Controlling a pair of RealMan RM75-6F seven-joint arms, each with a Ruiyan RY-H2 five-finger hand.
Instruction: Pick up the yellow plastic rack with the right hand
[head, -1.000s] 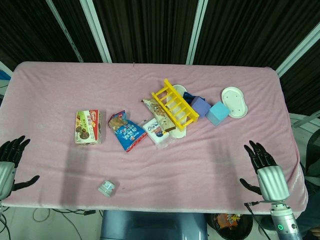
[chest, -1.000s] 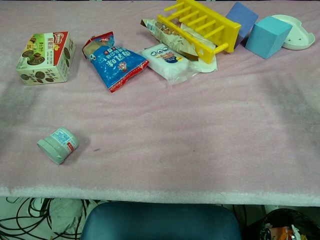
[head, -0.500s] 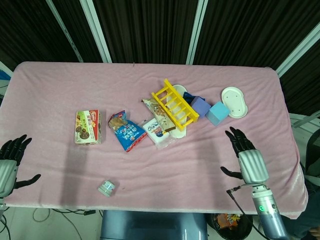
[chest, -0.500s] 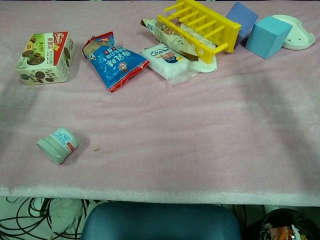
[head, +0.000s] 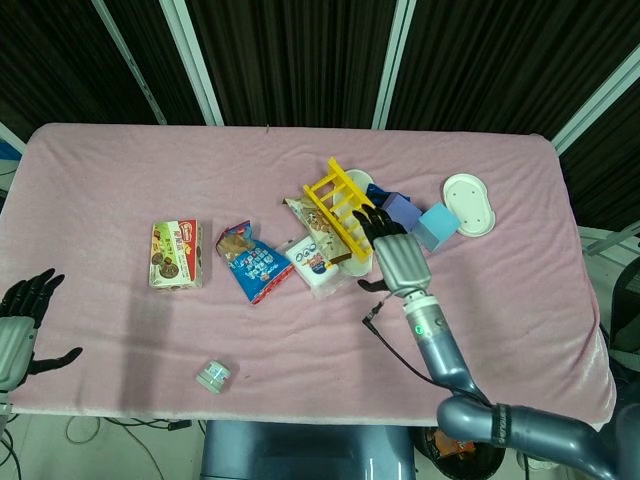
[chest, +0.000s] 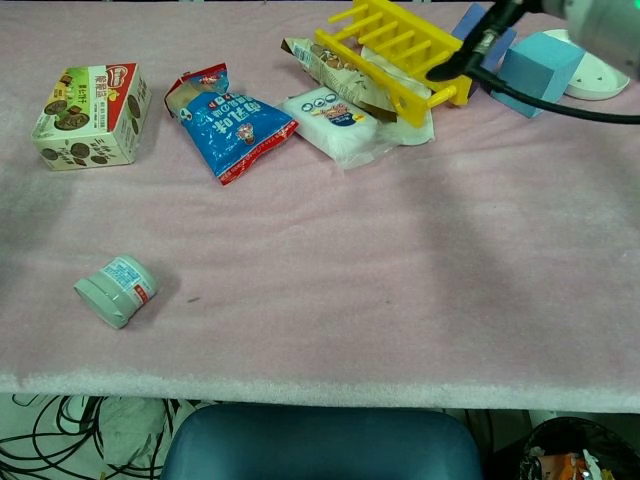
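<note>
The yellow plastic rack (head: 335, 200) lies tilted on top of snack packets at the middle of the pink table; the chest view shows it (chest: 395, 45) at the top. My right hand (head: 396, 256) hovers over the rack's near right end, fingers spread, holding nothing. The fingertips (head: 372, 222) reach over the rack's rungs; whether they touch it cannot be told. In the chest view the right hand (chest: 497, 24) enters from the top right, its thumb beside the rack's end. My left hand (head: 16, 326) hangs open over the table's near left part.
A purple block (head: 404, 210), a blue cube (head: 436, 226) and a white dish (head: 469, 204) sit just right of the rack. A white packet (head: 313, 262), a blue snack bag (head: 252, 266) and a biscuit box (head: 176, 254) lie to its left. A small jar (head: 213, 376) lies near the front edge.
My right hand has swept from the table's near right corner up and left to the rack's right end. The left hand and the objects have stayed put.
</note>
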